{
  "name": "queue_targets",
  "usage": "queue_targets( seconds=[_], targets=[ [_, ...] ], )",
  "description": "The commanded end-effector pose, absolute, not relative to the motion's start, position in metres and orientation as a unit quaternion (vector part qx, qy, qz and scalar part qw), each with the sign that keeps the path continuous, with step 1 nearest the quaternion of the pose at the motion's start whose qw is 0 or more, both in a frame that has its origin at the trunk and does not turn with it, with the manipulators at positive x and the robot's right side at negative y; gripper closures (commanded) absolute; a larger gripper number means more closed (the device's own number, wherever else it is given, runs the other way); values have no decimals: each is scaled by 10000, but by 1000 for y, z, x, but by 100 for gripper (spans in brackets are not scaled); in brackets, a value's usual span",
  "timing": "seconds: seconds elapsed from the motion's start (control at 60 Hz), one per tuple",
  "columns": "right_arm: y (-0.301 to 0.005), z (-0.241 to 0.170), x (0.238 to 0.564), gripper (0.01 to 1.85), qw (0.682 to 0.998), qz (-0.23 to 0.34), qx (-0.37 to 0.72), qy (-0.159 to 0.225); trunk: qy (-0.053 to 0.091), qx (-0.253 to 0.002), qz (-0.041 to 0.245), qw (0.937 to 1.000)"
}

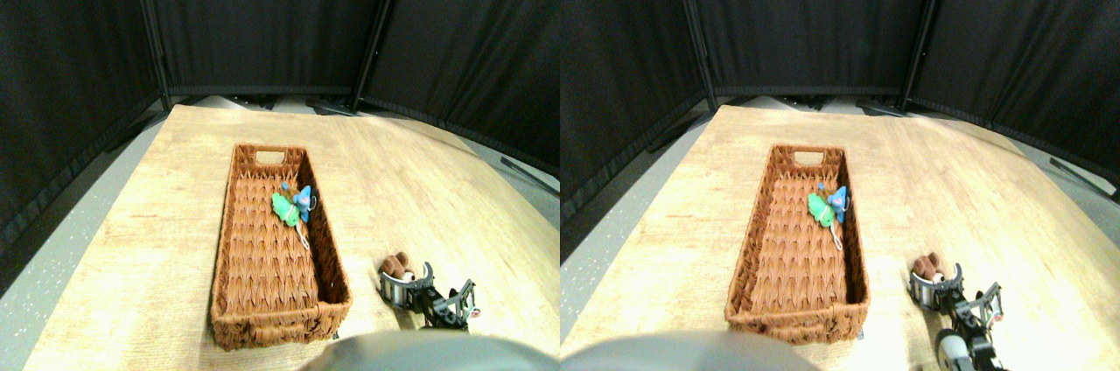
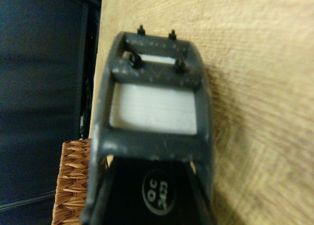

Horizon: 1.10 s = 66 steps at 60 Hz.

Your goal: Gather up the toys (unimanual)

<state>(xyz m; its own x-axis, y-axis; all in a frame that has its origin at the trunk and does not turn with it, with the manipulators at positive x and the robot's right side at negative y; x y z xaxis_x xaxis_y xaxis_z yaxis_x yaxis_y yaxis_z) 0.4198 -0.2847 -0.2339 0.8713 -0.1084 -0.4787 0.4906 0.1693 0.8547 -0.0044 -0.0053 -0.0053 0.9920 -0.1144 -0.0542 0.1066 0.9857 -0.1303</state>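
Lower right of frame: claw (image 1: 404,286) touching brown toy (image 1: 395,265) on desk (image 1: 437,187); clench impossible to tell.
Centre left: basket (image 1: 229,240) holding green toy (image 1: 283,208) and blue toy (image 1: 303,200).

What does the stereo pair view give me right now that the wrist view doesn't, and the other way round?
Only the stereo pair shows the toys: a green toy and a blue toy lying inside the basket, and a brown toy on the table, right at the right gripper. It also shows the dark curtains behind. Only the wrist view gives the jaw frame and its white pad close up; no toy appears there. Both show the wooden table and wicker basket, though the wrist view catches only a corner of it.
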Motion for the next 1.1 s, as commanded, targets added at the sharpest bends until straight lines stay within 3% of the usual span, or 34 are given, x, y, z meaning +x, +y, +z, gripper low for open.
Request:
queue_targets(
  seconds=[0.017, 0.117, 0.183, 0.267, 0.3, 0.333, 0.383, 0.417, 0.483, 0.5, 0.617, 0.717, 0.9, 0.983, 1.067, 1.1],
  targets=[
    [-284, -237, 424, 90, 7484, -2134, 6088, 1539, 420, -746, -474, 9952],
    [-286, -241, 430, 97, 7472, -2129, 6141, 1389, 423, -750, -460, 9952],
    [-286, -242, 432, 115, 7501, -2097, 6137, 1293, 421, -750, -463, 9952],
    [-285, -242, 434, 177, 7946, -2100, 5610, 987, 410, -763, -462, 9952],
    [-286, -243, 435, 178, 7967, -2109, 5581, 968, 409, -769, -459, 9951],
    [-284, -242, 436, 163, 8098, -2194, 5382, 807, 409, -769, -459, 9951],
    [-283, -241, 436, 160, 8155, -2187, 5309, 731, 402, -771, -454, 9952],
    [-282, -239, 435, 170, 8094, -2174, 5435, 471, 397, -771, -452, 9952],
    [-282, -239, 435, 172, 8092, -1998, 5517, 297, 397, -771, -452, 9952],
    [-282, -237, 435, 171, 8206, -1923, 5381, 96, 397, -771, -452, 9952],
    [-277, -227, 438, 172, 8411, -1562, 5170, -298, 377, -775, -442, 9953],
    [-274, -219, 443, 174, 8258, -1343, 5455, -487, 374, -775, -439, 9953],
    [-269, -199, 451, 177, 8376, -1170, 5309, -539, 360, -776, -441, 9954],
    [-264, -185, 458, 177, 8539, -899, 5108, -435, 353, -772, -423, 9955],
    [-258, -174, 465, 179, 8430, -747, 5313, -386, 334, -777, -416, 9956],
    [-255, -168, 470, 177, 8561, -581, 5126, -293, 331, -780, -418, 9955]
  ],
)
